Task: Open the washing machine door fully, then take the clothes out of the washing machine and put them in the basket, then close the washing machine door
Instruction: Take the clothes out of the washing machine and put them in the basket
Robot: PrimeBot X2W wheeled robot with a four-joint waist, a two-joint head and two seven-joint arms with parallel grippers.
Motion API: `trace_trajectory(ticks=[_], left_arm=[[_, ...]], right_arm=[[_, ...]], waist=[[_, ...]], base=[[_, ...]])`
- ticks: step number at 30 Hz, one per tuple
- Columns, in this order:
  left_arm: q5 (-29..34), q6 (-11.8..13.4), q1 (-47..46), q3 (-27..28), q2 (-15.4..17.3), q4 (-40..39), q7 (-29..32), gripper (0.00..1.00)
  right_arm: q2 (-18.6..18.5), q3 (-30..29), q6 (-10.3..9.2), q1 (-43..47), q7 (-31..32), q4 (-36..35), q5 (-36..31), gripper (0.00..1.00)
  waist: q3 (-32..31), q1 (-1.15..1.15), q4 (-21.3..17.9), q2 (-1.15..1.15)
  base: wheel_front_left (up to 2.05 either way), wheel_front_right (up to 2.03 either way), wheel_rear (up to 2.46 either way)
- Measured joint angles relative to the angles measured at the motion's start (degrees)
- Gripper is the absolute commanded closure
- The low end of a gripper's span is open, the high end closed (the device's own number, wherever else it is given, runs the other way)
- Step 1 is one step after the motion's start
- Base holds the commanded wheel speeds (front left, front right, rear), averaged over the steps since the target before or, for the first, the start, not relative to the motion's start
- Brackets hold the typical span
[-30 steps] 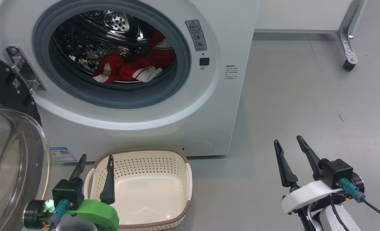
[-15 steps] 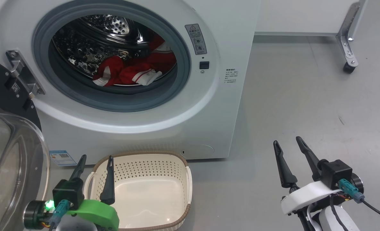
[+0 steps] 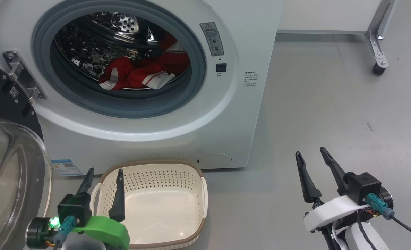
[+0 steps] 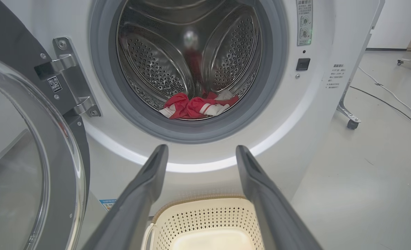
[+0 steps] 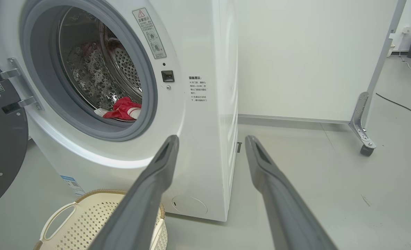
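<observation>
The white washing machine (image 3: pixel 247 41) stands with its round door (image 3: pixel 7 173) swung wide to the left, black ring and clear glass bowl facing out. Red clothes with white stripes (image 3: pixel 143 71) lie low in the steel drum, also seen as clothes (image 4: pixel 196 106) and clothes (image 5: pixel 122 109). The cream basket (image 3: pixel 188 170) sits on the floor below the opening with nothing in it. My left gripper (image 3: pixel 104 172) hangs open over the basket's left rim, holding nothing. Over bare floor at the right, my right gripper (image 3: pixel 311 154) is open too, apart from the machine.
Grey floor (image 3: pixel 330 114) stretches right of the machine. A white panel on a metal leg with a caster (image 3: pixel 378 67) stands at the back right. Cables (image 4: pixel 389 100) trail across the floor further off. The open door takes up the left side.
The head view shifts slightly up and down between frames, a move of the camera. Both grippers stay open and hold their places; clothes, basket and door are unmoved.
</observation>
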Motion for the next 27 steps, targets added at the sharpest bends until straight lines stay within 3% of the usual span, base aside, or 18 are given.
trace_trajectory(ticks=[10, 18, 27], left_arm=[[-0.08, 0.01, -0.97, -0.4, -0.09, -0.04, 0.6, 0.0], [-2.01, -0.05, -7.7, 0.07, -0.58, 3.33, 2.37, 0.0], [-4.27, -2.79, -18.53, -0.31, -1.23, 11.45, 7.44, 0.0]], right_arm=[[0.0, 0.08, -0.01, -0.15, 0.0, -1.42, -0.05, 0.0], [0.0, 0.81, -0.01, -3.04, 0.0, -3.11, -0.32, 0.0], [-0.04, 2.01, -0.01, -7.26, 0.0, -4.94, -0.46, 0.0]], waist=[[2.87, 0.0, 0.04, 0.0], [7.2, 0.0, -0.08, 0.0], [13.8, 0.0, -1.04, 0.0]], base=[[0.0, 0.0, 0.0], [0.0, 0.0, 0.0], [0.0, 0.0, 0.0]])
